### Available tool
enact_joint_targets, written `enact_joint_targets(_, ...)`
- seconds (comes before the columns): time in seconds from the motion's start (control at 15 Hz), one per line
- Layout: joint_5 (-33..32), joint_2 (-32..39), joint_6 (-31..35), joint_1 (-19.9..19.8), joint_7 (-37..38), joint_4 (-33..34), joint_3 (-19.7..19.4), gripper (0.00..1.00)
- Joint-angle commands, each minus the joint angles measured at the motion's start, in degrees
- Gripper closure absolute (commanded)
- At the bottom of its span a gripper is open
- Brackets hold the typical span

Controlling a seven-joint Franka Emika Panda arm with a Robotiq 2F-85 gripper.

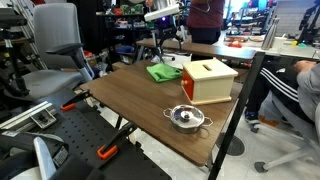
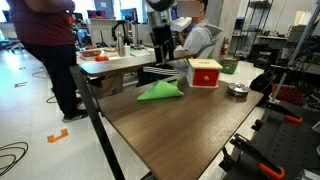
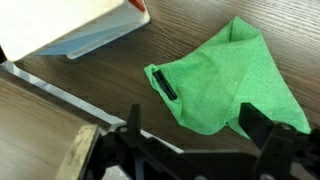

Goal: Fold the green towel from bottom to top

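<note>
Claw (image 3: 195,130) spread wide, empty, arm (image 2: 157,28) poised above crumpled green towel (image 3: 225,85)

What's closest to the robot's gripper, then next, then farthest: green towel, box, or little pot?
In an exterior view, from the gripper:
1. Green towel, close beneath it.
2. Box, beside the towel.
3. Metal pot, by the table edge nearest the camera.

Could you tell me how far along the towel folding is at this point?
Done: the green towel lies bunched with layers doubled over, so a fold may already be made, though not neatly. In hand: nothing; the gripper hangs open above it. Left: I cannot tell whether the fold is finished.
</note>
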Motion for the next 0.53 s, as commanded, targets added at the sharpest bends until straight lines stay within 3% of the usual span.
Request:
enact_joint_targets(0.0, 0.23, -10.25, 8.24, -1.09, 0.37, -13.75, 0.64, 0.0)
enact_joint_targets(0.47, -1.0, -23.97, 14.03, -2.18, -2.12, -33.56, 0.85, 0.0)
